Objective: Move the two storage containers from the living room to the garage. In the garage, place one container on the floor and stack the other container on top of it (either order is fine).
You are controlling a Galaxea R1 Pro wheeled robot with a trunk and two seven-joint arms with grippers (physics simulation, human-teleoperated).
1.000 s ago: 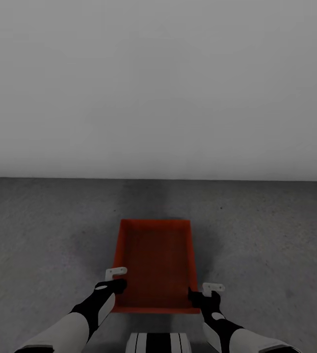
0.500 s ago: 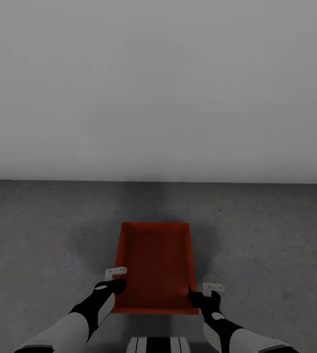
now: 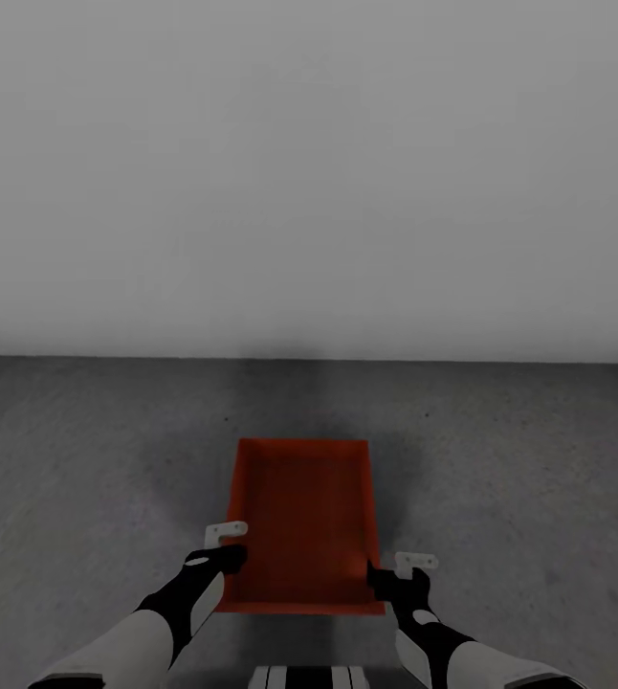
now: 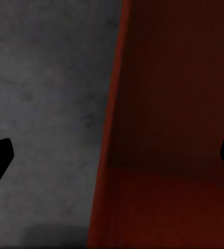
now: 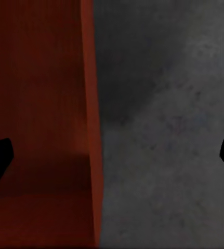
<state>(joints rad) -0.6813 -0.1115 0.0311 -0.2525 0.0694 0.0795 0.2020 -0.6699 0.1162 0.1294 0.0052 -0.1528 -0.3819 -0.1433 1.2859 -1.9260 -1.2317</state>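
I'm looking at a bare garage-like room. The floor (image 3: 79,478) is dark grey and rough, mottled like poured concrete, and it runs from my base out to 12 o'clock, where it meets a plain pale grey wall (image 3: 309,172) in one straight line. The wall carries no trim, outlet or marking that I can see. Both wrist cameras show the same speckled grey concrete (image 4: 44,104) underfoot. An orange-red storage container (image 3: 301,517) at 12 o'clock suits a storage space.
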